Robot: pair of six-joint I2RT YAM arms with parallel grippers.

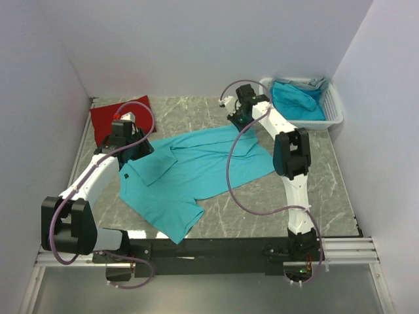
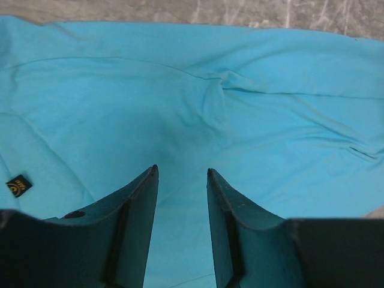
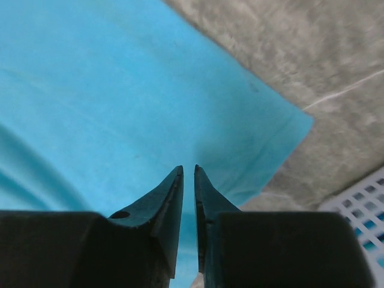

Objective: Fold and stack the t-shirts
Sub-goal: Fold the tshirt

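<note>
Turquoise t-shirt [image 1: 196,173] lies partly folded on the tabletop [image 1: 327,196], mid-workspace. Long axis runs roughly left-near to right-far in the top view, and one sleeve points toward the arm bases. Small dark chest mark [image 2: 18,185] sits at the left end, so I judge collar end left, hem end right.

Left pincer [image 2: 182,171]: over the far-left edge of the shirt, jaws spread partway with a clear gap. Only the cloth below shows through the gap, and nothing looks pinched.

Right pincer [image 3: 188,168]: at the far-right corner of the same shirt, fingers pressed nearly together with a thin slit between. Can't tell if any cloth is nipped at the tips. Shirt corner [image 3: 303,123] is just ahead-right of it, with bare marble beyond.

Key relation: each arm sits at its own end of the long axis, both along the far edge. Likely next move is to take that far edge and bring it toward the near side. Both ends need a grip together or the fold skews, and the left side has no grip yet.

Red t-shirt [image 1: 121,112]: folded, far-left corner, just behind the left wrist, apart from the turquoise one. Probable stack spot.

Basket [image 1: 337,112]: white slatted, far-right corner, holds more crumpled turquoise shirts [image 1: 298,101], not folded yet. Right arm is nearer to it.
</note>
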